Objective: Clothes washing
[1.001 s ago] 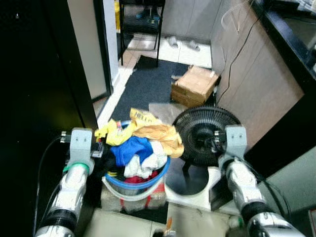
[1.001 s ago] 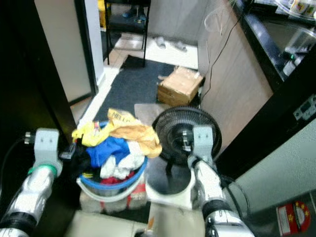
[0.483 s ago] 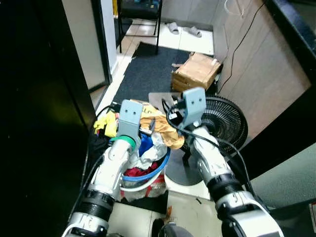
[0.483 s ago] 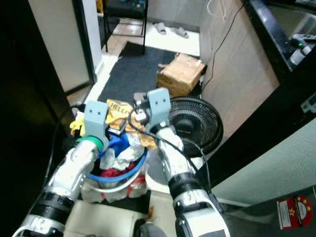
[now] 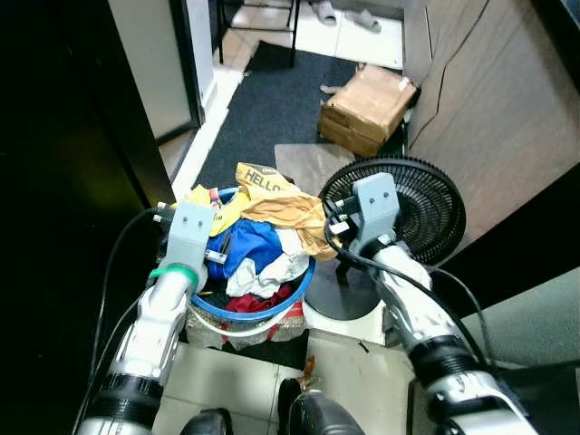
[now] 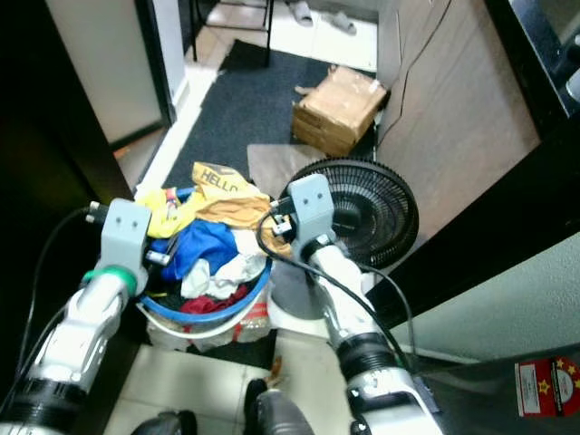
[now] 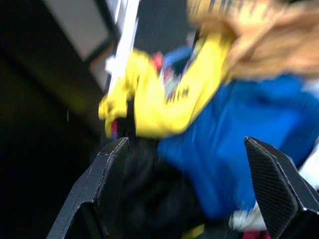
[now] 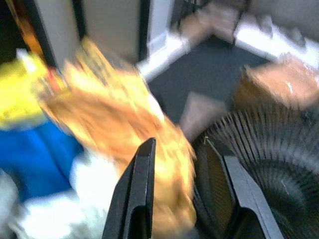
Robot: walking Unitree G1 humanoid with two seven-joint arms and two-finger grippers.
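Basket [image 5: 299,288]: a round blue basket stands on the floor in front of me, between the dark door frame on my left and the fan on my right. It is heaped with clothes.
Clothes: a blue piece [image 5: 249,246] lies in the middle, a yellow piece [image 5: 216,216] hangs over the far left rim, an orange-tan piece [image 5: 290,217] lies across the far right side, white pieces [image 5: 272,270] are nearer to me, and something red [image 5: 254,303] is lower down.
Left gripper [image 7: 192,164]: my fingers are spread wide above the left side of the heap, over the blue and yellow cloth. They hold nothing.
Right gripper [image 8: 187,186]: my fingers are apart, with a narrow gap, at the edge of the orange-tan cloth just beside the fan. I cannot tell if they touch the cloth.
Fan [image 5: 412,204]: a black floor fan stands just beside the basket on the right.
Box [image 5: 367,109]: a cardboard box lies on the dark mat [image 5: 272,118] farther away.
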